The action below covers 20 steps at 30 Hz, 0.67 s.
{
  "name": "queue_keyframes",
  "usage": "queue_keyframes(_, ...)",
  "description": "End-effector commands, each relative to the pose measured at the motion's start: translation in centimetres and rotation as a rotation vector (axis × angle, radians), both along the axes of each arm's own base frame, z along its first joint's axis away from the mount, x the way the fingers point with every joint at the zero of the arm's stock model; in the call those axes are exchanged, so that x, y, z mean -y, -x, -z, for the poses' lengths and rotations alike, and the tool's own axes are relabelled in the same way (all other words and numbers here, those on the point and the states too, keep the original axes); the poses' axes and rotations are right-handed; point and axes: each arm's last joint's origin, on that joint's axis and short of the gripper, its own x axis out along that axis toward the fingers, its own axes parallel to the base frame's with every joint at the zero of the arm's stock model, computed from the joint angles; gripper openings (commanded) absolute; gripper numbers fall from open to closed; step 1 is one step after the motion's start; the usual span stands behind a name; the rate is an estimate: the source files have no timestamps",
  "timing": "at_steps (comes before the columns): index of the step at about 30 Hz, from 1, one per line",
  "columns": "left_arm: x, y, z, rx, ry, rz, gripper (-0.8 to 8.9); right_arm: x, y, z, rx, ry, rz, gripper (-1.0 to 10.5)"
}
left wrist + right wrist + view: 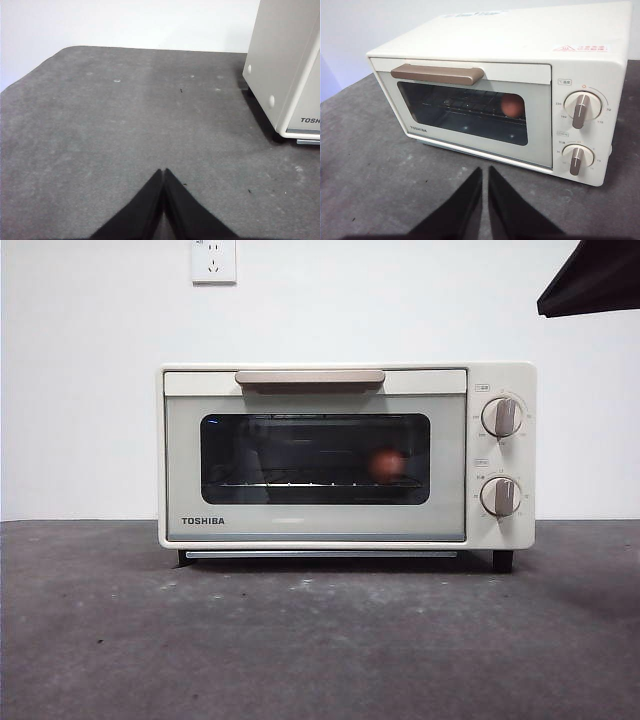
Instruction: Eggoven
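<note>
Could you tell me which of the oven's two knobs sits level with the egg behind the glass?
The lower knob on the toaster oven: it sits roughly level with the egg on the rack, whereas the upper knob sits clearly above it.

Reddish-brown egg [387, 464] inside shut cream oven [315, 530]

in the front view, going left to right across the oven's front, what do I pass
TOSHIBA logo → egg behind the glass window → the two knobs, stacked one above the other at the oven's right end.
</note>
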Motion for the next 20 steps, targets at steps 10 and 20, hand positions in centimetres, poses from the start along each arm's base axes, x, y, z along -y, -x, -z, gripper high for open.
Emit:
queue_keyframes(10,0.0,-0.1,0.9,-0.029,0.009,-0.003,0.06,0.0,0.0,-0.1,0.013,0.008,0.0,0.0)
queue_keyframes(20,0.0,-0.1,0.9,-0.029,0.009,-0.003,0.06,5.0,-0.2,1.1,0.133,0.04,0.206,0.0)
